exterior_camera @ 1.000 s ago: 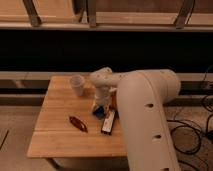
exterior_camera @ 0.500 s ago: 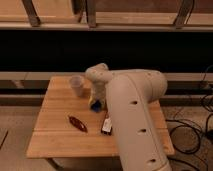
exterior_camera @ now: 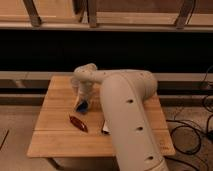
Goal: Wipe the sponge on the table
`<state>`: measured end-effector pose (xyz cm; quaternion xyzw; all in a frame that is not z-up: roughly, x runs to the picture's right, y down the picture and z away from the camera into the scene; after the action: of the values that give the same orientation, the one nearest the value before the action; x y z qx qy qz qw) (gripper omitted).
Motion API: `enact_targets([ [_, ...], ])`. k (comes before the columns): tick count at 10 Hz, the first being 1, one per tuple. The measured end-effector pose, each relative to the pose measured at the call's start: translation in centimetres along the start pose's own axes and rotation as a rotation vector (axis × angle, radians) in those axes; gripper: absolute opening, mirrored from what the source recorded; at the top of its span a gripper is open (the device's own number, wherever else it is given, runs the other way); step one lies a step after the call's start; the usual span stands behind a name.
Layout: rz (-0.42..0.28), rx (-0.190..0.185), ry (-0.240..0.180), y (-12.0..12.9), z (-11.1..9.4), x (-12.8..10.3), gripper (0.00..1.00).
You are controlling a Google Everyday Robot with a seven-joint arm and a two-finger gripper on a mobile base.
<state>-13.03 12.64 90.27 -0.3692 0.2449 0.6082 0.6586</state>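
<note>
Pincer point(exterior_camera: 80, 101) at flat blue sponge point(exterior_camera: 83, 105) on planked wooden table point(exterior_camera: 55, 136)

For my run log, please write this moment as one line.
gripper: down at sponge | sponge: on table, mid-top | dark red object: nearer camera, apart from sponge

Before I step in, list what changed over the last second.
The arm swung left, and the end effector, down at the sponge, slid it leftward across the table. The dark red object and the table stayed where they were.
</note>
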Motion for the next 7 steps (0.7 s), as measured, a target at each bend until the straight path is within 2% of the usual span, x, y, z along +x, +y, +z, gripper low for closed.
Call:
enact_targets([
  [1, 0.03, -0.003, 0.033, -0.4, 0.1, 2.2, 0.0],
  [3, 0.111, 0.019, 0.07, -3.1, 0.1, 4.9, 0.0],
  [7, 0.218, 0.067, 0.087, -8.1, -0.2, 6.6, 0.0],
])
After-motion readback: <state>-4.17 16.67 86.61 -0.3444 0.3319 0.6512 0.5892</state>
